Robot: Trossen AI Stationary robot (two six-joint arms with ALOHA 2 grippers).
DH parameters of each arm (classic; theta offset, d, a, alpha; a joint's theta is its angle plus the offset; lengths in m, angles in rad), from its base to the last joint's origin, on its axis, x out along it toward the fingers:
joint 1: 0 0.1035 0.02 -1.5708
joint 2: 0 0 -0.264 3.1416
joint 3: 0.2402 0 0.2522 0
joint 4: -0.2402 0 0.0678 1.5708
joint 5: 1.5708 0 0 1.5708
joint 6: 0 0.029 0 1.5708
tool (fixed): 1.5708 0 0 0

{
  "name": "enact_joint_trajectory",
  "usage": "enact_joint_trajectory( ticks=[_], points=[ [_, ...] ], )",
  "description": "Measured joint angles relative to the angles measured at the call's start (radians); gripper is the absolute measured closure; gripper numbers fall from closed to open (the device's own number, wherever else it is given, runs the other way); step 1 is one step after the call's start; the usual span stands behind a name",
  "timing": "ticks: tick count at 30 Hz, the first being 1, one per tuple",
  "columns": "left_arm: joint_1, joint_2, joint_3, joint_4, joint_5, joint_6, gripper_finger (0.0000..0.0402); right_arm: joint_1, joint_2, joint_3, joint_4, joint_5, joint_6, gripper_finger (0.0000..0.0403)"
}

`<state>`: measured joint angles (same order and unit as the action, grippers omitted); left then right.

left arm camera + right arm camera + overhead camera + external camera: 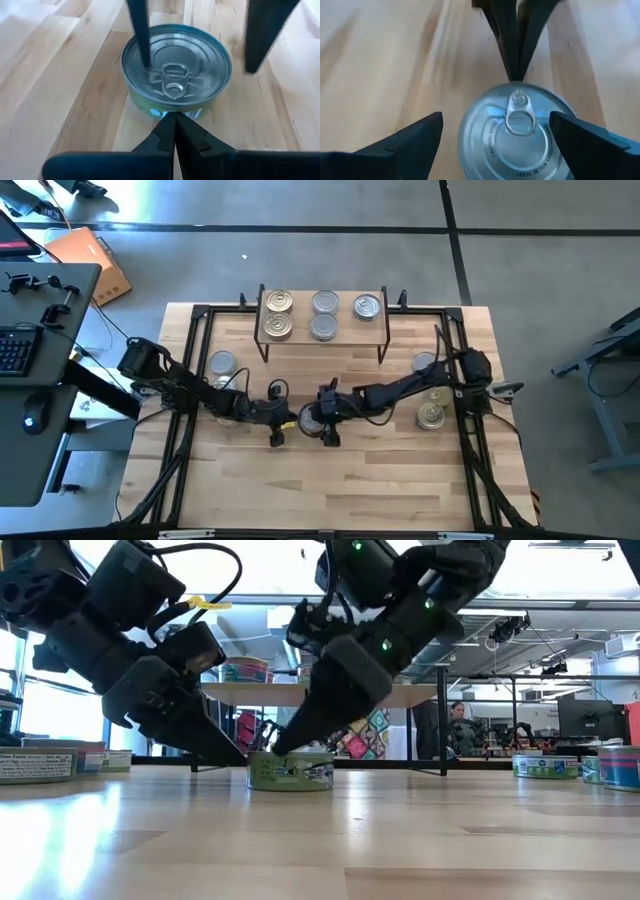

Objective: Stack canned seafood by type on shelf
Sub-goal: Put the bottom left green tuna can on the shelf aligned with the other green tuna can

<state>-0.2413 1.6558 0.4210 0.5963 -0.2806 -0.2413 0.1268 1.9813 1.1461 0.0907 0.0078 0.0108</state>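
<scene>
Lying centre frame, one tin (291,771): my right gripper (496,137) is straddling it wide, left gripper (175,116) pinched shut against it, risking a shove aside.

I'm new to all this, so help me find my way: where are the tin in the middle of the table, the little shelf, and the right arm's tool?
Green-labelled tin (290,772): low view, side label.
Shelf (348,326): high view, bare wooden top.
Right tool (495,137): right wrist view, midway between open fingertips.

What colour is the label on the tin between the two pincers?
Green, on the tin; the low view shows it best.
</scene>
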Motion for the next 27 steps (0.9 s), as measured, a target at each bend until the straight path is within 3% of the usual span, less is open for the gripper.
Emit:
enact_joint_trajectory(
  ticks=[5,9,13,18,27],
  points=[
    [-0.002,0.000,0.000,-0.007,0.001,-0.005,0.0402,0.012,-0.068,0.004,-0.061,0.037,0.007,0.0043],
    [-0.002,0.000,0.000,-0.007,0.001,-0.008,0.0401,0.010,-0.093,0.004,-0.210,0.107,-0.012,0.0043],
    [-0.002,0.000,0.000,-0.007,0.017,-0.011,0.0401,-0.011,-0.095,-0.008,-0.285,0.099,-0.049,0.0043],
    [-0.002,0.003,0.000,-0.007,0.027,-0.019,0.0401,-0.045,-0.095,-0.057,-0.243,0.086,-0.048,0.0043],
    [0.001,0.069,0.015,0.061,0.014,-0.022,0.0402,-0.050,-0.057,-0.116,-0.020,-0.032,-0.098,0.0044]
  ],
)
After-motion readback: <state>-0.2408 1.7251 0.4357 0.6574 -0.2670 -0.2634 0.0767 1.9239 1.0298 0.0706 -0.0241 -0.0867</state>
